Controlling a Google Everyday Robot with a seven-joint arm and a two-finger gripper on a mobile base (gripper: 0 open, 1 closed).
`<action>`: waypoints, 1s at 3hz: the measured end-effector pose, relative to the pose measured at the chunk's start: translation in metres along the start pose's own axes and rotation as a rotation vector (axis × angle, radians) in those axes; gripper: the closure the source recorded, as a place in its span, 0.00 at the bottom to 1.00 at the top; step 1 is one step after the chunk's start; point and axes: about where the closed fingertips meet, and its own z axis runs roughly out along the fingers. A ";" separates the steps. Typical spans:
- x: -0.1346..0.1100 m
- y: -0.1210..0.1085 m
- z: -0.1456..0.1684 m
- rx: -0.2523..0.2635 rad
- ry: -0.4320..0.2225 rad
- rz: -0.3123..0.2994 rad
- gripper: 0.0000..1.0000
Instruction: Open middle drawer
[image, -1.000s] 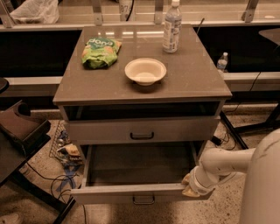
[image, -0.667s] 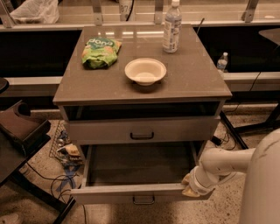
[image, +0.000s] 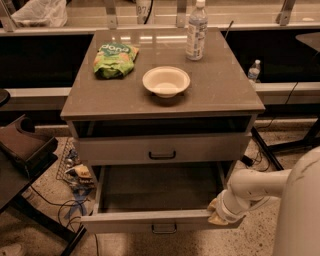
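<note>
The middle drawer (image: 150, 220) is pulled out toward me below the closed drawer (image: 162, 149). It has a flat grey front with a small black bar handle (image: 164, 228), and its dark inside looks empty. My gripper (image: 218, 213) rests at the right end of this drawer's front panel, touching its top edge. My white arm (image: 260, 185) reaches to it from the lower right.
On the cabinet top (image: 220, 95) stand a white bowl (image: 166, 81), a green chip bag (image: 115, 59) and a water bottle (image: 196, 31). A dark chair (image: 22, 150) is at the left. Cables and clutter (image: 75, 175) lie on the floor beside the cabinet.
</note>
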 end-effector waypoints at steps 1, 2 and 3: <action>0.000 0.000 0.000 0.000 0.000 0.000 0.36; 0.000 0.001 0.001 -0.003 0.000 -0.001 0.05; 0.000 0.002 0.002 -0.005 0.000 -0.001 0.00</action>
